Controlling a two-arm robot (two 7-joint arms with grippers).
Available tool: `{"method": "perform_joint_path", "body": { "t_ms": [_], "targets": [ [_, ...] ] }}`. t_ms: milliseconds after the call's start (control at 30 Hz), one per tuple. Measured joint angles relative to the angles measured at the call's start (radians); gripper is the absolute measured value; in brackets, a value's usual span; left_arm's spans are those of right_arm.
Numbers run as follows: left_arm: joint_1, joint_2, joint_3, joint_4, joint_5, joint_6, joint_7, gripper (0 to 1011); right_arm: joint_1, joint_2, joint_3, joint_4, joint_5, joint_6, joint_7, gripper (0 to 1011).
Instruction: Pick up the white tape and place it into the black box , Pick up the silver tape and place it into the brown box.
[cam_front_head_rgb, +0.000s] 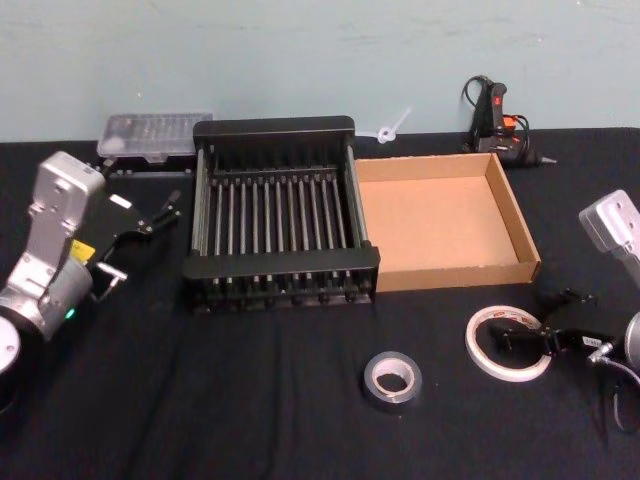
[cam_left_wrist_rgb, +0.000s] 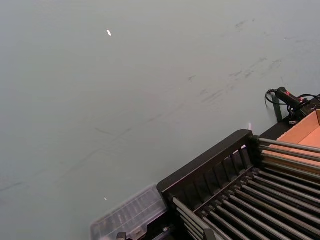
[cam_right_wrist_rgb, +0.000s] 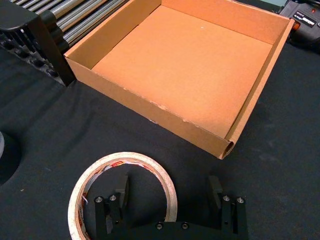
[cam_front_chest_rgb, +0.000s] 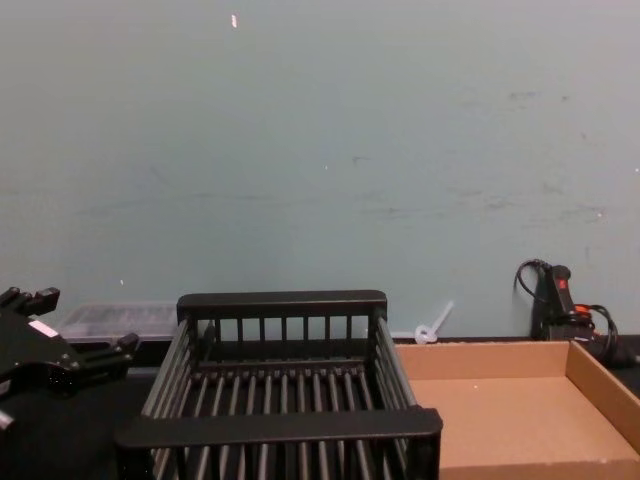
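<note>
The white tape (cam_front_head_rgb: 478, 350) lies flat on the black cloth at the front right, just before the brown box (cam_front_head_rgb: 440, 225). My right gripper (cam_front_head_rgb: 528, 340) is open and low at the ring. In the right wrist view one finger (cam_right_wrist_rgb: 121, 192) stands inside the hollow of the white tape (cam_right_wrist_rgb: 82, 192) and the other outside it, so the rim lies between them inside the right gripper (cam_right_wrist_rgb: 168, 190). The silver tape (cam_front_head_rgb: 392, 380) rests at the front centre. The black box (cam_front_head_rgb: 272, 127) holds nothing, and neither does the brown box (cam_right_wrist_rgb: 185, 65). My left gripper (cam_front_head_rgb: 160, 212) is parked open, left of the crate.
A clear plastic case (cam_front_head_rgb: 155, 135) sits behind the crate's left corner. A black and red glue gun (cam_front_head_rgb: 495, 115) with its cable stands behind the brown box, and a small white plastic piece (cam_front_head_rgb: 392, 130) lies near the wall. Bare black cloth (cam_front_head_rgb: 250, 400) spreads across the front.
</note>
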Motion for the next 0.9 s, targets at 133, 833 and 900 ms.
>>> {"method": "perform_joint_path", "body": {
  "t_ms": [133,833,900],
  "targets": [
    [0.000,0.000,0.000,0.000,0.000,0.000,0.000,1001,-0.001,-0.001,0.000,0.000,-0.001,-0.001,-0.002,1002],
    [0.000,0.000,0.000,0.000,0.000,0.000,0.000,1001,0.000,0.000,0.001,-0.001,-0.001,-0.002,-0.003,1002],
    [0.000,0.000,0.000,0.000,0.000,0.000,0.000,1001,0.000,0.000,0.001,-0.001,-0.001,-0.002,-0.003,1002]
  ]
}}
